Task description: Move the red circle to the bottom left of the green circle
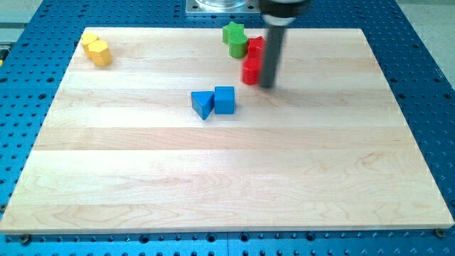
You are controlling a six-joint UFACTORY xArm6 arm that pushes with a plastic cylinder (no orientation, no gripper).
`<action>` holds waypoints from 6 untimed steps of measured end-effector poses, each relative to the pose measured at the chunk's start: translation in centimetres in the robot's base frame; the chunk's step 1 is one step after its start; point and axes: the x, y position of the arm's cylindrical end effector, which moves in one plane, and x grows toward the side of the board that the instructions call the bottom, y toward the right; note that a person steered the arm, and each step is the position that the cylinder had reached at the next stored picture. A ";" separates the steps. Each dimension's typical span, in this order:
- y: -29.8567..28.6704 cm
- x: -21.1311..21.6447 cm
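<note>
Two red blocks stand near the view's top centre. The lower one looks round. The upper one is partly hidden by the rod, and I cannot make out its shape. Just left of them are a green star-like block and a second green block right below it, which touches the upper red block. My tip rests on the board against the right side of the lower red block, and the rod rises up and right from there.
A blue triangle and a blue cube sit side by side below and left of the red blocks. Two yellow blocks lie at the board's top left corner. The wooden board lies on a blue perforated table.
</note>
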 end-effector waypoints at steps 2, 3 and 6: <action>-4.0 -0.9; -3.9 -3.5; -13.8 -3.7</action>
